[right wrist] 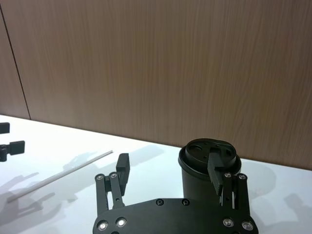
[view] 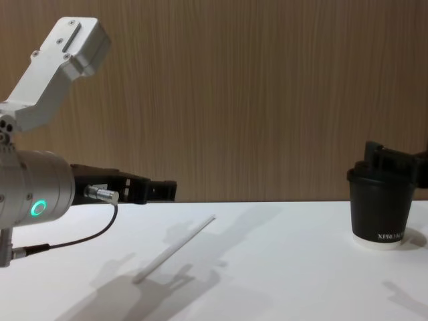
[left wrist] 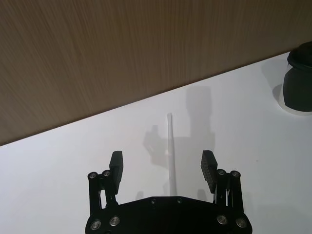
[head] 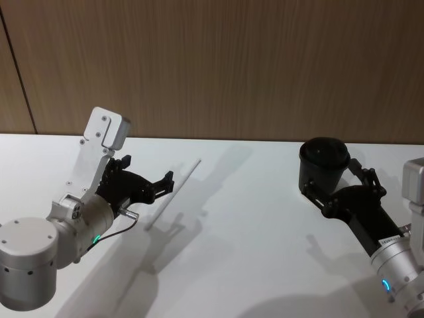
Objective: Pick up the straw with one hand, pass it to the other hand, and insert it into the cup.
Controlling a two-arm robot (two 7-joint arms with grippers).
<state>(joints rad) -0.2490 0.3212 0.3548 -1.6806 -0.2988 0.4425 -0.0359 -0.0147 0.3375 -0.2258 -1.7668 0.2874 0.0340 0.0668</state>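
Note:
The white straw [head: 173, 194] lies flat on the white table [head: 252, 265], slanting away from me. My left gripper [head: 148, 167] hovers open over its near half. In the left wrist view the straw [left wrist: 169, 146] runs up the middle between the spread fingers [left wrist: 116, 165]. The black cup [head: 323, 162] with its lid stands upright at the right. My right gripper [head: 338, 182] is open right at the cup, one finger in front of it and the other off to its left. In the right wrist view one finger [right wrist: 214, 168] overlaps the cup [right wrist: 200, 178]. Whether it touches the cup is unclear.
A brown wood-panelled wall [head: 232, 66] rises along the table's far edge. Bare white tabletop lies between the straw and the cup and toward me. In the chest view the straw [view: 175, 249] lies left of centre and the cup [view: 378, 207] stands at the far right.

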